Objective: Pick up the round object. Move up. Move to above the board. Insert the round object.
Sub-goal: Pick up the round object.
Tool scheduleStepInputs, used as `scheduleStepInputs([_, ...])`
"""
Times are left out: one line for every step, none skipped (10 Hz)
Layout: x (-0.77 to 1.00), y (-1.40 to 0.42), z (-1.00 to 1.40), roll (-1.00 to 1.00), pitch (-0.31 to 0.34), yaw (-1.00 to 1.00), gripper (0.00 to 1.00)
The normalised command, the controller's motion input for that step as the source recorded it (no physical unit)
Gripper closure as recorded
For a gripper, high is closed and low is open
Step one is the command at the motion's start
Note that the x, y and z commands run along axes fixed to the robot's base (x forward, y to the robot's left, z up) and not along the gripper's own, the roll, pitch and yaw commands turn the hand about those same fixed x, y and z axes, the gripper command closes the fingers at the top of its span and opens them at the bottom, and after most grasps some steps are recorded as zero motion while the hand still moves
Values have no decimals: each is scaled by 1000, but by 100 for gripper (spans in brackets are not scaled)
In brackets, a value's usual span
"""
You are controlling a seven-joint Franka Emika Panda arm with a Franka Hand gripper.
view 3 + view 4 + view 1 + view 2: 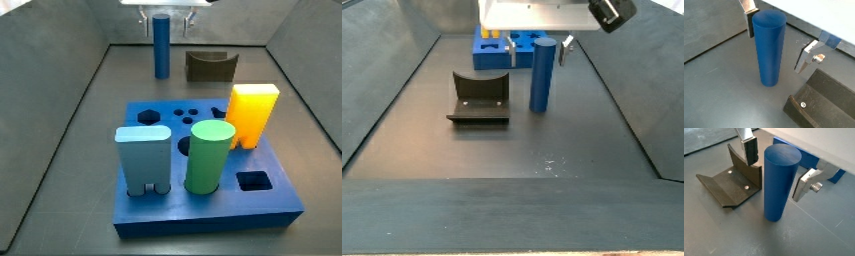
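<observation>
The round object, a tall slender dark-blue cylinder (pixel 769 50), stands upright on the grey floor and shows in both wrist views (pixel 779 183) and both side views (pixel 162 48) (pixel 543 75). My gripper (pixel 777 40) is lowered around its upper part, also seen in a wrist view (pixel 776 167), with one silver finger (pixel 749 25) on each side. The jaws are open, with gaps to the cylinder. In a side view the gripper (pixel 164 14) sits right over the peg. The board (pixel 267 205), a thick blue block with shaped holes, lies apart from it, also seen in a side view (pixel 486 57).
The dark fixture (pixel 210 66) stands close beside the cylinder and shows in the views (pixel 731 185) (pixel 480 98). In the board stand a light-blue block peg (pixel 144 155), a thick green cylinder (pixel 209 155) and a yellow-orange block (pixel 251 115). Grey walls enclose the floor.
</observation>
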Motion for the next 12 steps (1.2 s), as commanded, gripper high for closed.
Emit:
scheduleStepInputs([0,0,0,0,0,0,0])
scheduleStepInputs([0,0,0,0,0,0,100])
scheduleStepInputs([0,0,0,0,0,0,100])
scheduleStepInputs([0,0,0,0,0,0,100])
scheduleStepInputs([0,0,0,0,0,0,100])
scheduleStepInputs([0,0,0,0,0,0,100])
scheduleStepInputs([0,0,0,0,0,0,100])
scheduleStepInputs([0,0,0,0,0,0,100])
scheduleStepInputs([0,0,0,0,0,0,100])
scheduleStepInputs([0,0,0,0,0,0,100])
scheduleStepInputs([0,0,0,0,0,0,100])
scheduleStepInputs([0,0,0,0,0,0,100])
